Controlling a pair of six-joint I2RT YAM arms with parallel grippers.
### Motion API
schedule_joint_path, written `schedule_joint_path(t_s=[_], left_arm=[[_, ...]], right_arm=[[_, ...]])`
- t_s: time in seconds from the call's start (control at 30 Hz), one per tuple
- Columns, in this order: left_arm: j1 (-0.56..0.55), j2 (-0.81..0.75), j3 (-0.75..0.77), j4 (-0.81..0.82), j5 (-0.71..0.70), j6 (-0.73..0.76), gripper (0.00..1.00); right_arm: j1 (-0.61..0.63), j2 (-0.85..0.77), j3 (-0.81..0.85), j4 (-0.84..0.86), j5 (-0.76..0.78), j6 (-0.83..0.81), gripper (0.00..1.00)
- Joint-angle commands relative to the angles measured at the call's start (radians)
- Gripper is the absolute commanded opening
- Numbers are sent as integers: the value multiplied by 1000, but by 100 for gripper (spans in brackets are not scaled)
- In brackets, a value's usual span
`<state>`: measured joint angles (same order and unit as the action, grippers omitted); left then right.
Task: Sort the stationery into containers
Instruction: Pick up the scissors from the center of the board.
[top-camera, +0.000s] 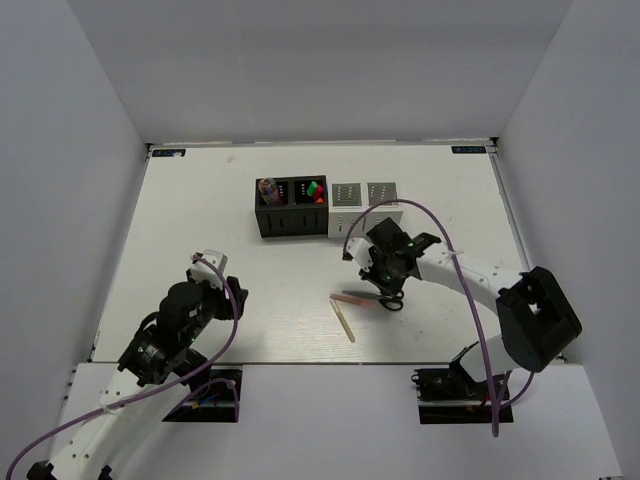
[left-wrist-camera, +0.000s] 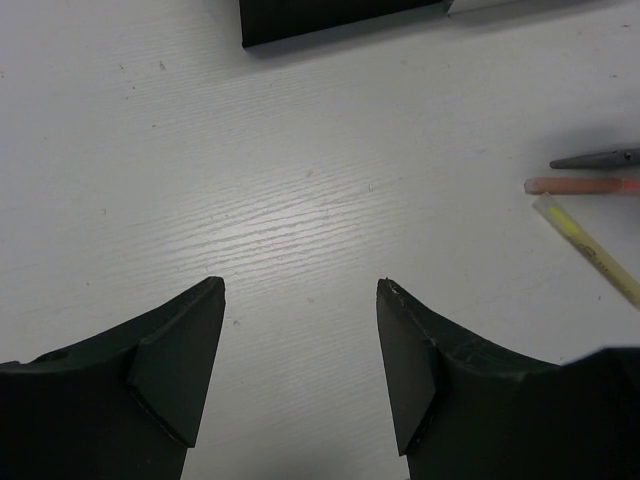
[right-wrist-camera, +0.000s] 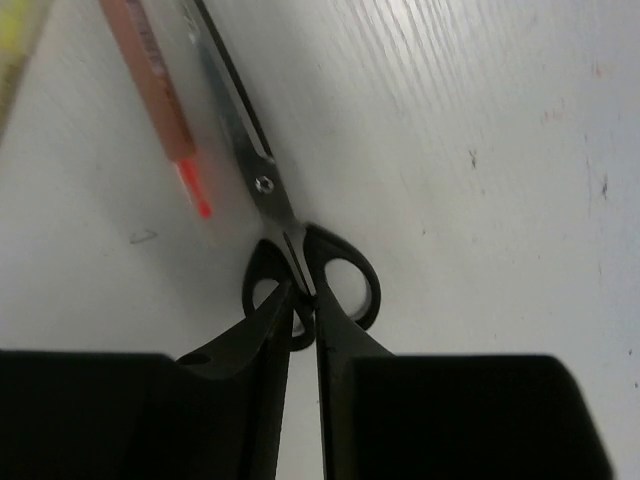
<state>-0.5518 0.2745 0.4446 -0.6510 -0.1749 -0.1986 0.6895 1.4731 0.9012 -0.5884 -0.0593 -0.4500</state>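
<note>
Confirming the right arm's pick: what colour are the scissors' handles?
Black handles on the scissors; clearest in the right wrist view.

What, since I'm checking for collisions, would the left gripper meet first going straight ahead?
Likely the black holder, across bare table; the left gripper, jaws open, points at it, depth unclear.

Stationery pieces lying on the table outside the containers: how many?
3: the scissors, pinched at the handles by the right gripper; the pink stick beside their blades; the pale stick just below them in the top view. That gripper may hide others.
</note>
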Motion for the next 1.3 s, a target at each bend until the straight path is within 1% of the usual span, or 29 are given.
schedule_joint_path(t_s=[0.0, 0.1, 0.17, 0.27, 0.3, 0.33, 0.37, 0.4, 0.43, 0.47, 0.5, 0.53, 0.57, 0.6, 0.63, 0.67, 0.7, 0.73, 0.8, 0.83, 0.87, 0.9, 0.93, 0.97, 1.0, 1.07, 1.1, 1.13, 1.27], left_arm=[[4, 14, -4, 10, 17, 2, 72], [4, 15, -6, 11, 25, 2, 72], [4, 25, -7, 19, 41, 8, 70], [4, 60, -18, 69, 135, 7, 49], [4, 77, -20, 86, 197, 1, 29], [4, 128, 0, 140, 283, -1, 19], [4, 162, 17, 158, 323, -16, 12], [4, 240, 37, 174, 357, -24, 8], [4, 340, 118, 203, 462, -31, 3], [-25, 391, 152, 209, 488, -47, 3], [-48, 533, 182, 223, 500, -47, 3], [-72, 581, 271, 240, 499, -26, 6], [-97, 624, 298, 263, 486, -15, 13], [-181, 749, 324, 272, 465, -4, 22], [-204, 796, 409, 286, 456, 26, 31], [-250, 836, 442, 295, 451, 34, 36], [-282, 965, 501, 294, 442, 37, 43], [-310, 1012, 555, 297, 434, 42, 57], [-342, 1121, 623, 323, 430, 41, 60], [-356, 1213, 641, 336, 425, 25, 62], [-361, 1242, 685, 381, 436, 9, 62], [-367, 1268, 694, 401, 436, 2, 62], [-369, 1343, 706, 439, 443, -14, 59], [-370, 1367, 732, 456, 478, -22, 52], [-370, 1391, 746, 508, 489, -34, 48], [-376, 1480, 782, 531, 514, -41, 40], [-384, 1499, 810, 554, 523, -45, 38], [-387, 1541, 834, 557, 526, -42, 38], [-402, 1653, 908, 554, 512, -18, 38]], right_arm=[[-2, -56, -37, 25, 118, -6, 18], [-4, -72, -62, 36, 156, 2, 19], [-7, -100, -80, 44, 187, 19, 19], [-22, -158, -84, 44, 220, 80, 21], [-28, -172, -81, 41, 216, 103, 21], [-31, -189, -73, 41, 214, 179, 17], [-36, -250, -70, 45, 210, 206, 15], [-54, -267, -65, 50, 204, 229, 13], [-61, -287, -74, 56, 205, 269, 7], [-74, -334, -84, 83, 205, 289, 5], [-79, -347, -94, 91, 217, 298, 5], [-97, -355, -96, 105, 223, 301, 17], [-103, -361, -99, 104, 225, 303, 32], [-111, -361, -100, 101, 230, 300, 48], [-132, -353, -96, 93, 239, 300, 62], [-140, -349, -93, 84, 249, 303, 62], [-148, -352, -84, 79, 271, 300, 61], [-166, -378, -85, 79, 301, 295, 46], [-188, -402, -93, 94, 329, 283, 26], [-206, -430, -99, 98, 361, 283, 15], [-215, -480, -102, 102, 371, 280, 0], [-231, -499, -107, 117, 387, 278, 0], [-240, -514, -123, 121, 392, 277, 0], [-261, -557, -130, 124, 392, 277, 0], [-269, -568, -136, 136, 386, 272, 0], [-284, -588, -151, 139, 372, 267, 0], [-292, -593, -153, 139, 369, 260, 27], [-295, -597, -156, 139, 368, 258, 33], [-305, -611, -157, 131, 319, 258, 35]])
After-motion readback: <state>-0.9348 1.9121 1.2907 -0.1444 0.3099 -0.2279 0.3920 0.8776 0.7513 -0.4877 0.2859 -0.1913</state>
